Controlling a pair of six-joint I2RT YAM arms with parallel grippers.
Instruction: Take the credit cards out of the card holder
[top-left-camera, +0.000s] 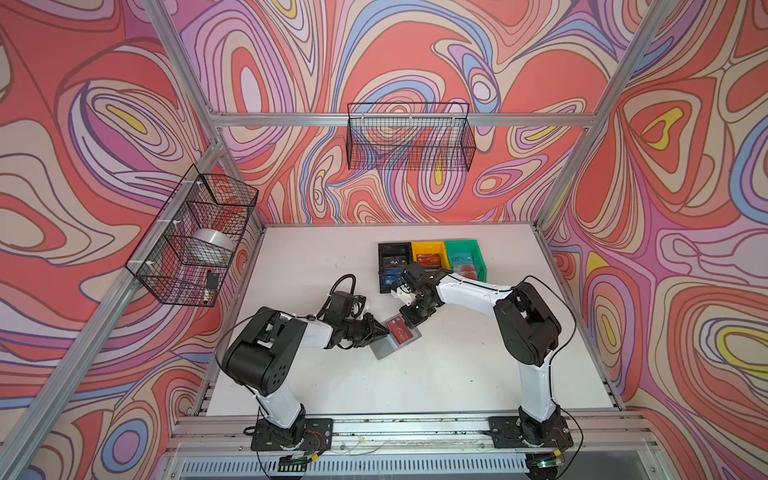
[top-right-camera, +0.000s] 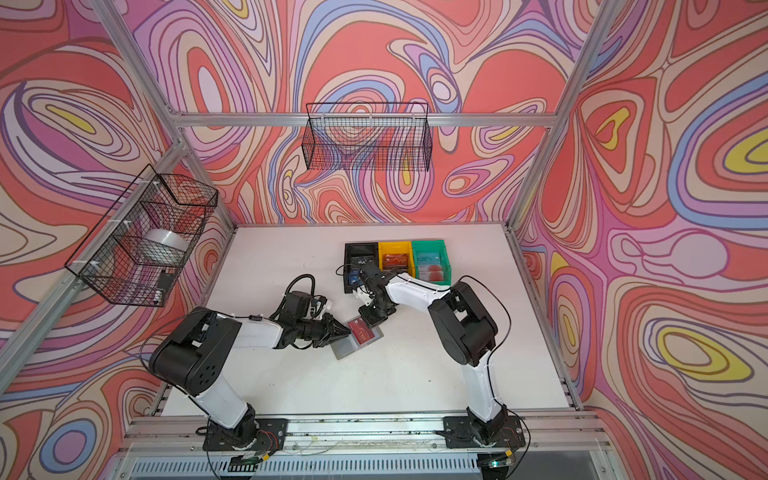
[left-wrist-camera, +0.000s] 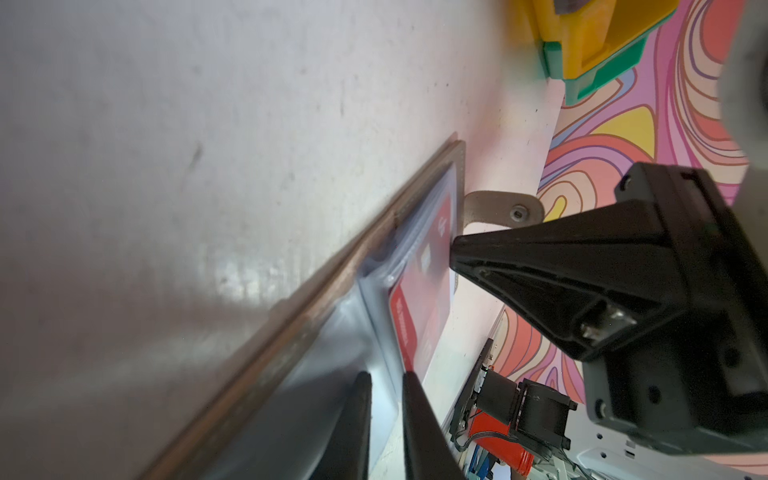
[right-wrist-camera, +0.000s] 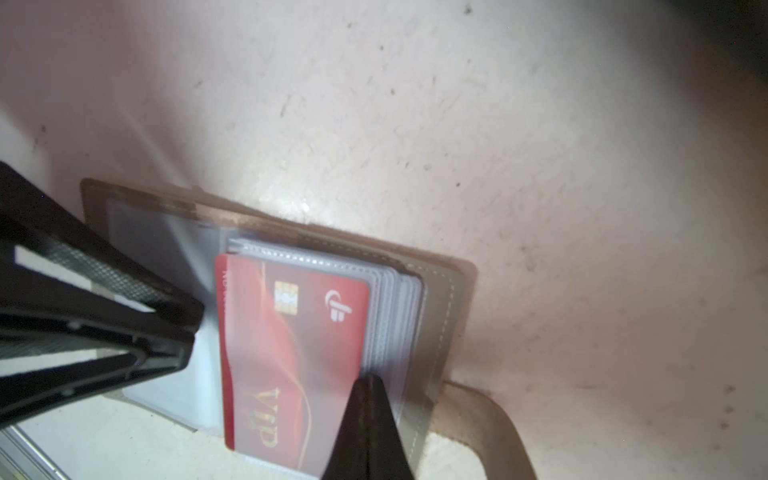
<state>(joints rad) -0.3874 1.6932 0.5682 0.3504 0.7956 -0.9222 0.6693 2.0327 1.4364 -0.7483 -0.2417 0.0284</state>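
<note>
White table (top-left-camera: 457, 374): card holder (top-left-camera: 384, 348) open, red card (top-left-camera: 400, 331) sleeved; left end effector (left-wrist-camera: 384, 378) slightly open at holder, right end effector (right-wrist-camera: 369, 384) closed.

Bright light; wrist views seemingly blurred

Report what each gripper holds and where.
Left gripper is slightly open, holding nothing, at the card holder's clear inner sleeve. Right gripper is shut, holding nothing, its tip at the red card's edge.
</note>
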